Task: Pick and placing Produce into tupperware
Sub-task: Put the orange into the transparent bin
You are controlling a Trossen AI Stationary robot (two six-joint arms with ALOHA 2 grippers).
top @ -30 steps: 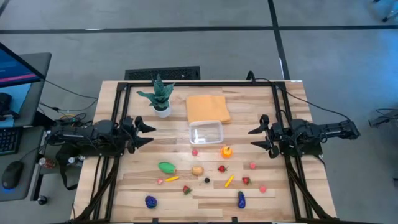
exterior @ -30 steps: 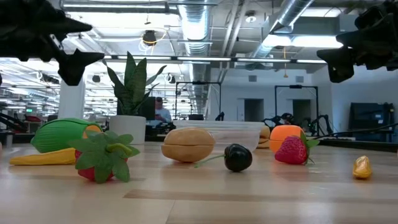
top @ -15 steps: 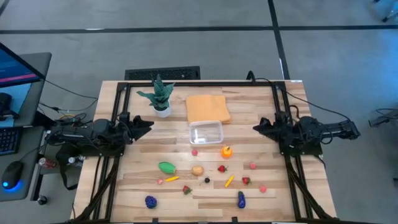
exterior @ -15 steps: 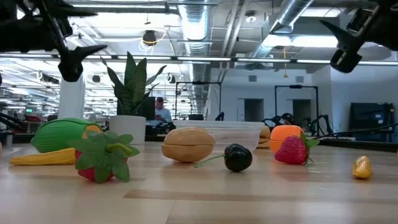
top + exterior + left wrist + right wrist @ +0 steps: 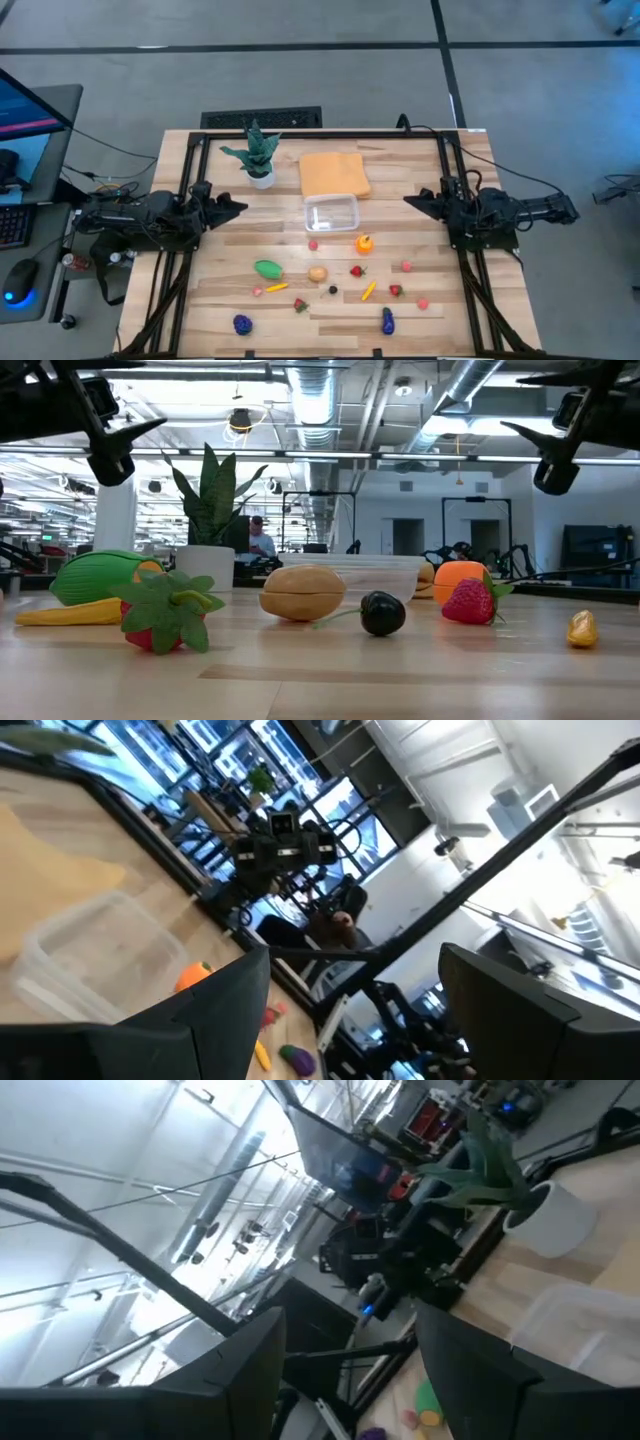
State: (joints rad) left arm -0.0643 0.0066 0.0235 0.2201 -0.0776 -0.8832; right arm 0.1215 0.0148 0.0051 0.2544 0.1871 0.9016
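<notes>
The table (image 5: 420,300) is pale wood planks framed by dark rails; at its centre sits the tupperware (image 5: 331,213), a clear plastic box with rounded corners, empty as far as the high view shows; touching its upper edge lies a flat orange cloth (image 5: 334,173), and to the upper left of that a spiky green plant (image 5: 254,150) in a white pot.

The produce is scattered below the tupperware across the lower middle of the high view, none of it in the box: a round orange fruit (image 5: 364,243) just beside the box's lower right corner; a smooth green oval (image 5: 267,268); a tan, seamed oval (image 5: 317,274); a strawberry (image 5: 356,271); a small black cherry (image 5: 333,290); a yellow pepper (image 5: 369,291); a purple eggplant (image 5: 387,321); a bumpy blue cluster (image 5: 242,324) at lower left.

The left gripper (image 5: 232,207) hangs at centre left, above the table's left rail, fingers spread and holding nothing; the right gripper (image 5: 418,201) hangs at centre right above the right rail, fingers likewise apart and empty; both point inward, well apart from the tupperware.
</notes>
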